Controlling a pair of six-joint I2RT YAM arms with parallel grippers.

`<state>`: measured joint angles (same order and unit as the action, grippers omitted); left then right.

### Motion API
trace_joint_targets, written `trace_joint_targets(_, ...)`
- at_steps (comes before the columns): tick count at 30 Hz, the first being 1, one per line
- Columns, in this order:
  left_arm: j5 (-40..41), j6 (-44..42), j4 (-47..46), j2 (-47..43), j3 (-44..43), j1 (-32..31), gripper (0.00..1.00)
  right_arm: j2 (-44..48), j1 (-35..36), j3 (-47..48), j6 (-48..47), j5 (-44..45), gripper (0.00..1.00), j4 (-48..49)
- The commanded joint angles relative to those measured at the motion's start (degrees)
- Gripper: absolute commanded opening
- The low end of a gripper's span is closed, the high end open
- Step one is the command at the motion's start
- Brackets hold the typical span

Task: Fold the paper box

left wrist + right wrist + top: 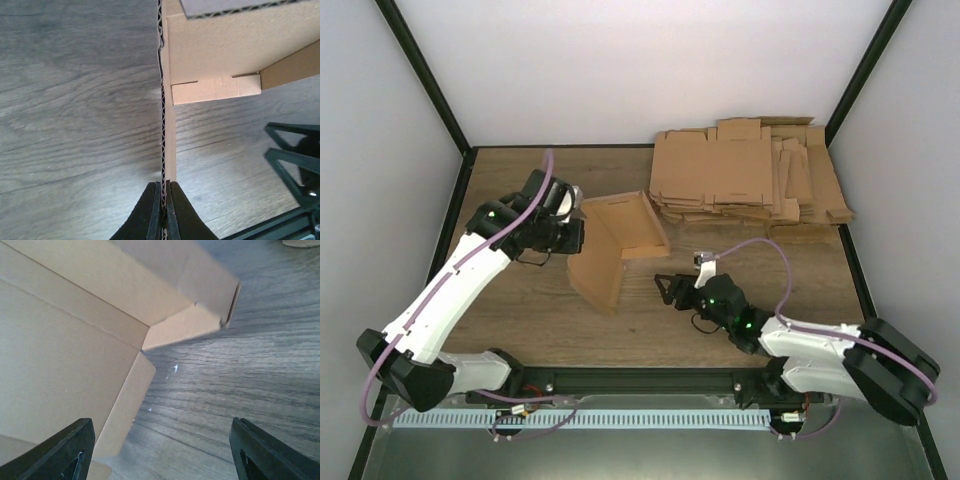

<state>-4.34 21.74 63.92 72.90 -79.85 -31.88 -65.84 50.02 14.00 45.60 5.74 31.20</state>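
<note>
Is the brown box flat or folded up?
Partly folded: the box has panels standing up, left fingers pinching one edge.

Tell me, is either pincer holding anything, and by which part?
The left pincer pinches the paper box by one panel's edge; the right pincer is open and empty.

1. No text, label, brand, number or sign can be read in any view.
2. The paper box (625, 225) shows only plain brown cardboard.
3. The pile of cardboard blanks (750, 175) at the far right corner of the table (550, 320) is too small to show any print.
</note>
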Motion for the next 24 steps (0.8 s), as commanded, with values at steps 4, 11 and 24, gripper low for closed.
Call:
trace_joint_targets(4,4.68,-2.32,7.55,0.39,-3.64,-0.07,0.04,10.8,0.17,-0.59,-6.44,-2.29,0.78,-8.84)
trace_joint_targets(11,7.31,-1.88,9.27,1.36,-2.49,-4.85,0.04,13.56,-0.75,7.34,-12.53,-2.0,0.89,-19.18)
trace_joint_targets(24,16.38,-0.15,10.51,6.11,-2.26,-12.02,0.04,14.3,-17.88,16.89,-14.91,-18.66,0.83,-36.64)
